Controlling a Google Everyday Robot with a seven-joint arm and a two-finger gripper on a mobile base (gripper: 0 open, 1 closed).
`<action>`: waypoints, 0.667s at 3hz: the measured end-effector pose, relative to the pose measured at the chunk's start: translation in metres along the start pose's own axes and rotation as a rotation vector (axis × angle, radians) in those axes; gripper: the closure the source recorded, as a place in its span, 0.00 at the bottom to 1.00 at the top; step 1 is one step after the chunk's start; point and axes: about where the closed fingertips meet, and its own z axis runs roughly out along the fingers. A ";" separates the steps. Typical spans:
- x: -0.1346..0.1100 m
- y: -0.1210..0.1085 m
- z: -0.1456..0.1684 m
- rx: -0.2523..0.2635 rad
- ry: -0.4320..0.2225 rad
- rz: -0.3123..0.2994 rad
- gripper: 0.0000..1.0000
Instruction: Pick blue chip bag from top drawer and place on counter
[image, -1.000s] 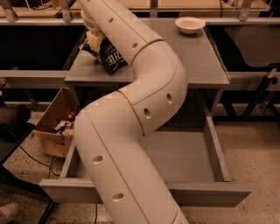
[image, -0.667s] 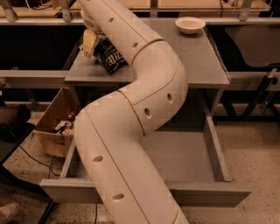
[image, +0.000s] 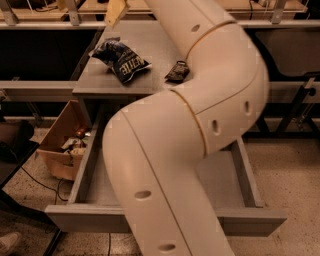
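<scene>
Now the end effector (image: 116, 11) hangs above the blue chip bag (image: 122, 60); I cannot tell its grip. Contact from the arm (image: 200, 100) could knock the bag off the desk (image: 145, 82).

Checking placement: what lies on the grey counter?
Wrinkled navy foil chip bag and small black wrapper; end effector hangs beyond the bag. Cream arm covers the grey metal counter at right.

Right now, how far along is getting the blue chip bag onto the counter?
Done, it seems: the blue chip bag lies on the counter, beside a black wrapper. In hand: nothing visible; the gripper sits above the bag, apart from it. The top drawer stands open, its visible floor bare. Left: probably only pulling the arm back.
</scene>
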 end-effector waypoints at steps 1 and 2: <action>0.017 -0.092 -0.086 0.193 -0.171 0.231 0.00; 0.053 -0.136 -0.157 0.304 -0.269 0.364 0.00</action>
